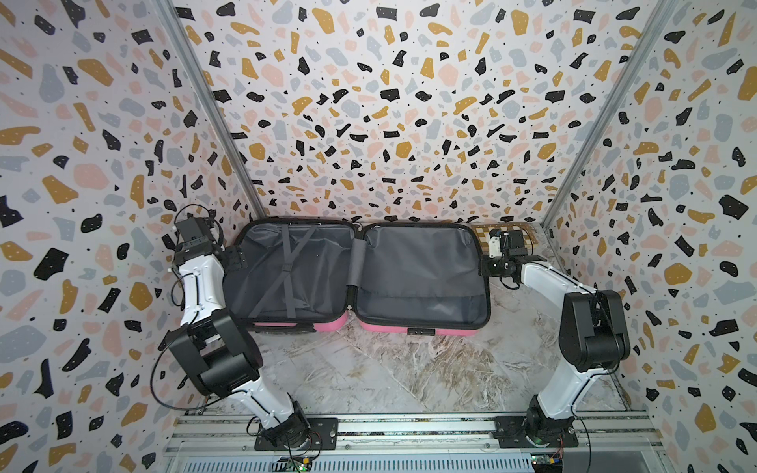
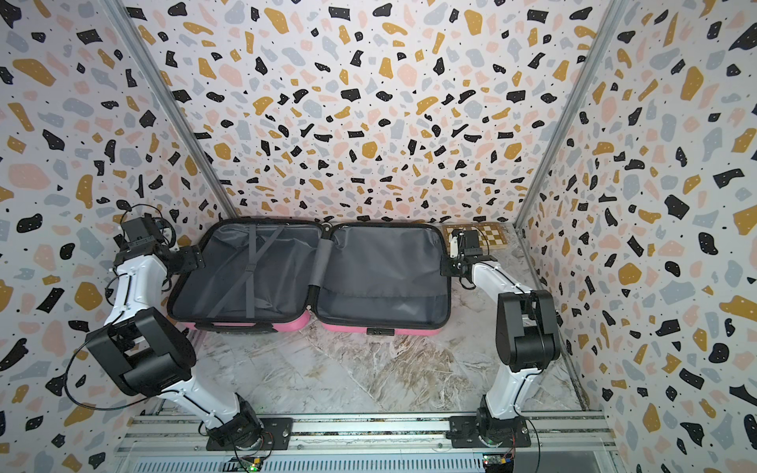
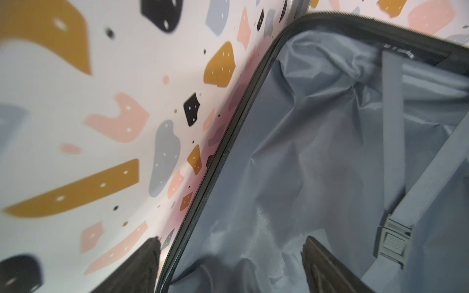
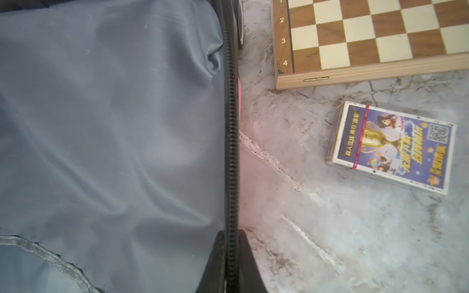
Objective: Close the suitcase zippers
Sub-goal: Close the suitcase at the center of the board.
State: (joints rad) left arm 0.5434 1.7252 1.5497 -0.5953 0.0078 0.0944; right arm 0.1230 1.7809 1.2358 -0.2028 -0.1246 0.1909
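Well, hardly anything is done yet. The pink suitcase (image 1: 418, 266) lies splayed wide open at the back of the table (image 1: 409, 368), both shells flat with their grey lining facing up, so no part of the zipper track (image 4: 231, 126) is joined. The right gripper (image 4: 231, 236) is pinched tight on that track at the outer edge of the right shell (beside it on the table sit a wooden chessboard (image 4: 368, 38) and a small box of cards (image 4: 390, 147), both clear of the case). The left gripper (image 3: 231, 241) stands wide, one finger outside and one inside the rim of the left shell, gripping nothing. To my eye, one shell has to be folded onto its mate before any pull can run, and I cannot make out the pulls at all.
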